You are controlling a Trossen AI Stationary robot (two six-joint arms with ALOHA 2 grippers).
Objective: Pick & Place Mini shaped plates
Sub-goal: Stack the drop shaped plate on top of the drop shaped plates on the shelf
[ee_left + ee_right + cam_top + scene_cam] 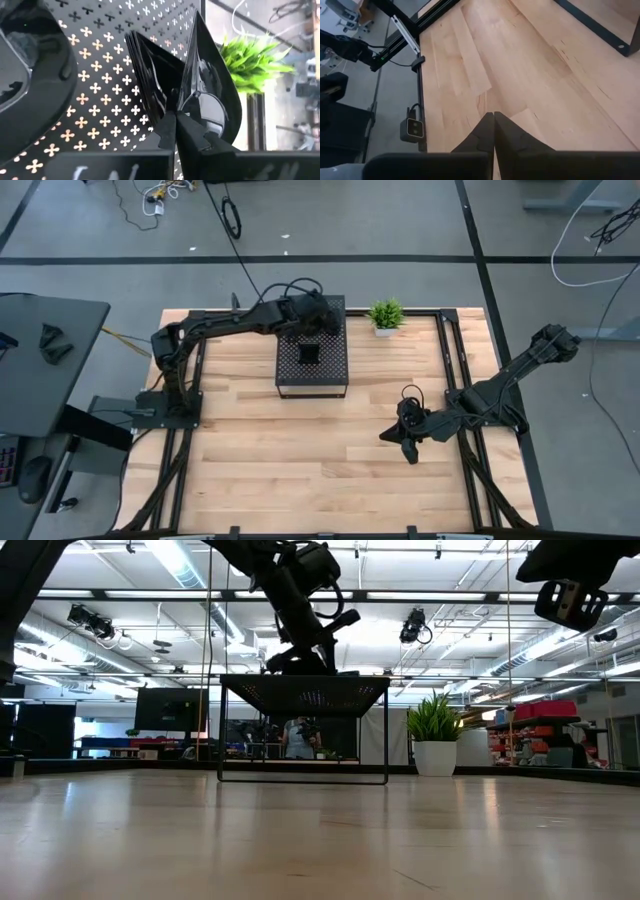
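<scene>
A black perforated box [311, 360] stands at the table's far middle. On its top [100, 110] sit the mini shaped plates [309, 354]: a stack of glossy black dishes on edge [150, 75] and a teardrop dish [210, 70] beside it, its point up. My left gripper [175, 125] reaches over the box from the left, slanting down, and is shut at the teardrop dish; the low view shows it just above the box top [305, 658]. My right gripper [408, 438] hangs shut and empty over the table's right half [494, 122]. My left gripper pinches the teardrop dish by its lower rim [186, 102] between the two fingertips. The fingers come slanting down from the table's left. The dish stands on edge with its point up, next to the stack; whether its lower edge rests on the box top I cannot tell.
A small green potted plant [385, 315] stands right of the box at the far edge. A large glossy black shape [30, 75] fills one side of the left wrist view; what it is cannot be told. Bare wood [300, 460] lies in front of the box.
</scene>
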